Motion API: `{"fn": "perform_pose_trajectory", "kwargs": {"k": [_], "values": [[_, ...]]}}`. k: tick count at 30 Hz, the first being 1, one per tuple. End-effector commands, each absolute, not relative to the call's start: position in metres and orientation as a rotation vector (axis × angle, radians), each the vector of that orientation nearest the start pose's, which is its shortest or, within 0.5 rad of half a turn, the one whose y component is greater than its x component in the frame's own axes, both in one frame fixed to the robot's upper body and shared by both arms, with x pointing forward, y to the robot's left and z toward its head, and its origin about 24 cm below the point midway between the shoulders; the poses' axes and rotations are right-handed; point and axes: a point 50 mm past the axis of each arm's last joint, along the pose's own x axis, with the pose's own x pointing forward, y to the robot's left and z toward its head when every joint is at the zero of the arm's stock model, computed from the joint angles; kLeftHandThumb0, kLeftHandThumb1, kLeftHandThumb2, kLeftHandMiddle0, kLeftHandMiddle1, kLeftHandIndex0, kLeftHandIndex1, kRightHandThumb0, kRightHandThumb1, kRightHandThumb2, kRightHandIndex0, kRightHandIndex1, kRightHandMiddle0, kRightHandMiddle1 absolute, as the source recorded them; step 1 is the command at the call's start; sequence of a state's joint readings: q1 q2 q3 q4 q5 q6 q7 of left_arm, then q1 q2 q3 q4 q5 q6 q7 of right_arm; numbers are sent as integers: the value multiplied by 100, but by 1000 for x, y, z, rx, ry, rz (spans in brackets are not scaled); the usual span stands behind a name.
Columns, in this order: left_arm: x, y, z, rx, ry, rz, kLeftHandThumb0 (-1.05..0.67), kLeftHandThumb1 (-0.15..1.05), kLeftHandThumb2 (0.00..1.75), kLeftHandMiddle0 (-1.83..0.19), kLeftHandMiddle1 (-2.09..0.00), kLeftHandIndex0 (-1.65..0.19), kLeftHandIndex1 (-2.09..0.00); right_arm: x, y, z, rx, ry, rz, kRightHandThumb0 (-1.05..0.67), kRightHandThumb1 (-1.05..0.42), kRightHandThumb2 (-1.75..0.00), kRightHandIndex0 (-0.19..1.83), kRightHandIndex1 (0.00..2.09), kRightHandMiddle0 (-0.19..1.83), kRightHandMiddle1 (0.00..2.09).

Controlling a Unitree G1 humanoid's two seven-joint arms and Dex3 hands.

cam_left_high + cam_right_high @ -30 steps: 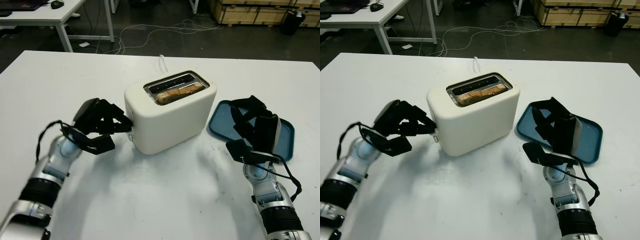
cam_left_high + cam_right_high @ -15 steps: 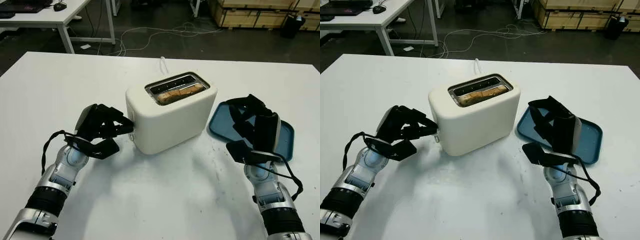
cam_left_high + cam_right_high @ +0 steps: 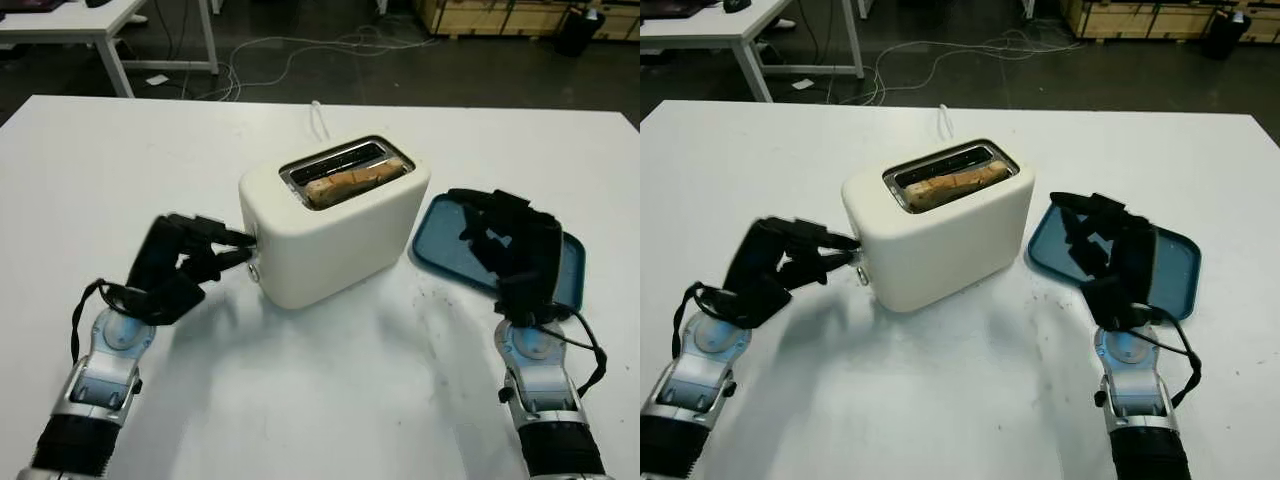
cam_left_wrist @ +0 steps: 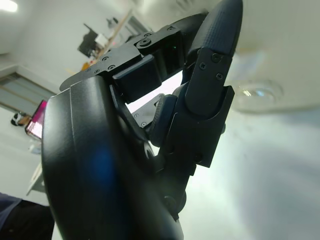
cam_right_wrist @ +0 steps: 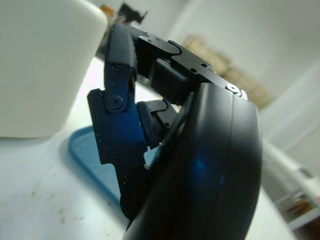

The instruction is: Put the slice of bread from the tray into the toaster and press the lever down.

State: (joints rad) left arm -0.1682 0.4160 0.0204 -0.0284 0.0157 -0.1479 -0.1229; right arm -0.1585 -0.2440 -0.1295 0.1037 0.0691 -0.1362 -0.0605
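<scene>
A cream toaster (image 3: 335,228) stands mid-table with the slice of bread (image 3: 352,181) sunk in its near slot. At the toaster's left end my left hand (image 3: 238,247) is nearly closed, and its fingertips (image 3: 243,240) reach just above the small lever knob (image 3: 253,270). Whether they touch the toaster I cannot tell. My right hand (image 3: 490,225) is nearly closed and holds nothing, raised above the blue tray (image 3: 440,255) to the right of the toaster. In the right wrist view, the toaster's wall (image 5: 40,65) and the tray (image 5: 95,160) lie beyond the fingers (image 5: 117,100).
The toaster's white cord (image 3: 319,112) runs back off the far table edge. Beyond that edge are the floor with loose cables (image 3: 330,50) and another white table (image 3: 70,20) at the back left. Bare tabletop lies in front of the toaster.
My left hand's fingers have stretched toward the toaster's left end, level with the lever. My right hand has tipped forward over the tray. The head view has shifted slightly.
</scene>
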Motion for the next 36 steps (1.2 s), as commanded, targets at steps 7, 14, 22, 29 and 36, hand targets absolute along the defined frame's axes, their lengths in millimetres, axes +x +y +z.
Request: {"fn": "perform_pose_trajectory", "kwargs": {"k": [7, 14, 22, 29, 36], "values": [[282, 229, 149, 618, -271, -99, -79, 92, 19, -126, -129, -155, -14, 296, -248, 107, -269, -106, -35, -61, -92, -32, 77, 175, 56, 173], [286, 241, 160, 716, -272, -124, -79, 92, 16, -123, -137, -116, -102, 310, -268, 119, -498, -50, 74, -70, -92, -37, 74, 175, 58, 175], [289, 241, 169, 821, -290, -167, -80, 92, 9, -121, -146, -115, -105, 320, -272, 132, -590, -49, 122, -73, -92, -37, 75, 175, 59, 175], [288, 231, 169, 842, -367, -251, -81, 92, 14, -120, -150, -122, -63, 318, -260, 125, -503, -94, 120, -71, -92, -35, 77, 175, 60, 175], [289, 217, 184, 893, -469, -316, -84, 92, 13, -114, -143, -124, -52, 308, -229, 105, -273, -226, 38, -58, -92, -32, 80, 175, 70, 151]]}}
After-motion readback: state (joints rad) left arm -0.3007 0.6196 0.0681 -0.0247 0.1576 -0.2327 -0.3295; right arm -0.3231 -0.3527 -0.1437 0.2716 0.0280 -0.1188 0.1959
